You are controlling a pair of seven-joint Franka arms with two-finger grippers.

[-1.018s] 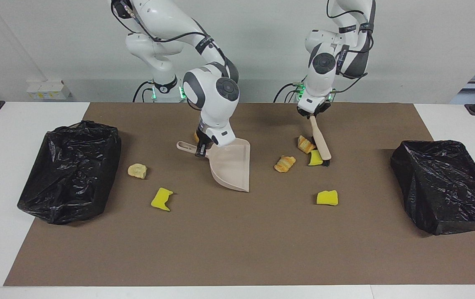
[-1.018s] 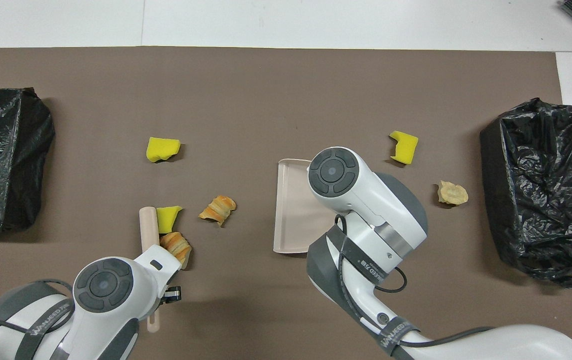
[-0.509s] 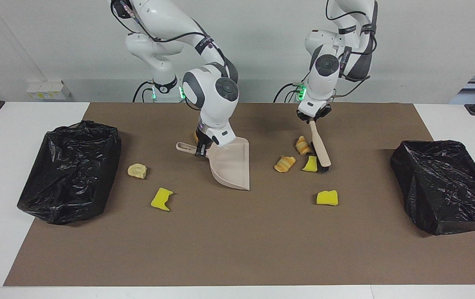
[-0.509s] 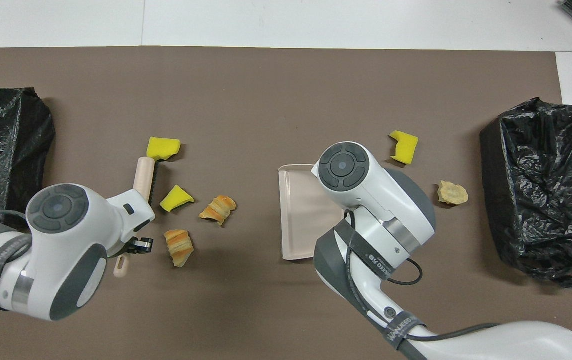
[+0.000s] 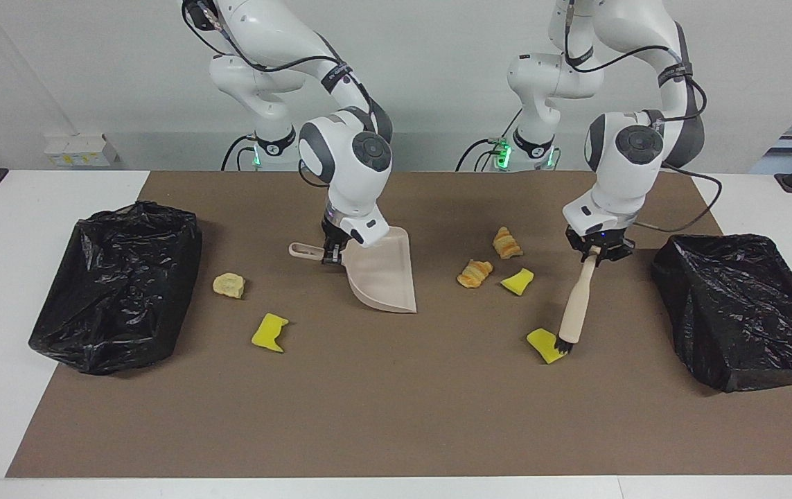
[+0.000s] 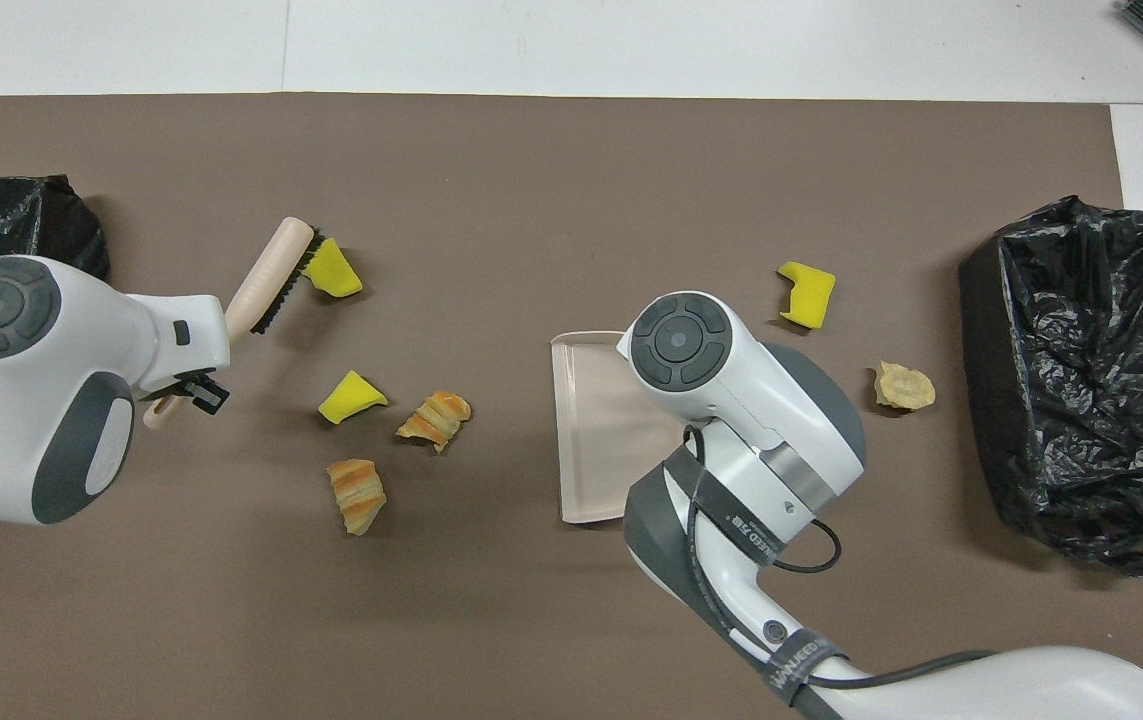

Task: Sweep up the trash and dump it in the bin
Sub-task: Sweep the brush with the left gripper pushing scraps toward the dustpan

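Observation:
My left gripper point(image 5: 593, 251) is shut on the handle of a beige brush point(image 5: 574, 305), which slants down to the mat. Its black bristles touch a yellow sponge chunk point(image 5: 543, 344) point(image 6: 334, 273). Nearer the robots lie another yellow chunk point(image 5: 518, 281) and two croissant-like lumps point(image 5: 475, 273) point(image 5: 506, 242). My right gripper point(image 5: 332, 249) is shut on the handle of the beige dustpan point(image 5: 382, 274) point(image 6: 586, 430), whose open mouth rests on the mat facing these scraps. A pale lump point(image 5: 229, 285) and a yellow chunk point(image 5: 269, 332) lie toward the right arm's end.
Two bins lined with black bags stand on the brown mat, one point(image 5: 111, 333) at the right arm's end and one point(image 5: 742, 326) at the left arm's end, close beside the brush. White table borders the mat.
My left arm swung the brush away from the croissants, out toward its own end of the table, and onto the outlying sponge, which turned and shifted slightly. The dustpan barely moved.

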